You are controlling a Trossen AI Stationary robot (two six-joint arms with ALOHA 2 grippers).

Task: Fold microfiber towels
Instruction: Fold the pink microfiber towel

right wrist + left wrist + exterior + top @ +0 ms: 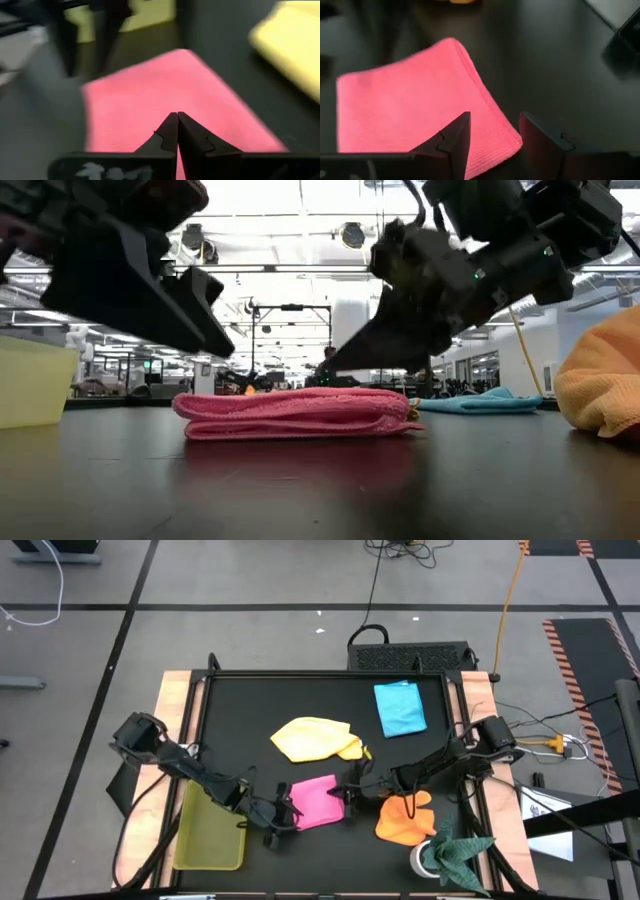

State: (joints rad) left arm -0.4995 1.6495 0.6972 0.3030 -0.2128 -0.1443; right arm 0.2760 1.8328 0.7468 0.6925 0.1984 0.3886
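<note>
left gripper (492, 142) hovers spread over the near corner of the pink towel (316, 802), gripping nothing; right gripper (177, 131), pressed together and empty, hangs above its other edge. pink lies folded mid-table, blue towel (400, 708) folded too. yellow towel (316, 739) and orange towel (405, 818) look crumpled, left to do. both arms reach low, inward.

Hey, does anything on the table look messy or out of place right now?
The yellow towel lies bunched mid-table and the orange towel is crumpled near the right side, both unfolded. The pink towel and blue towel lie folded flat.
</note>
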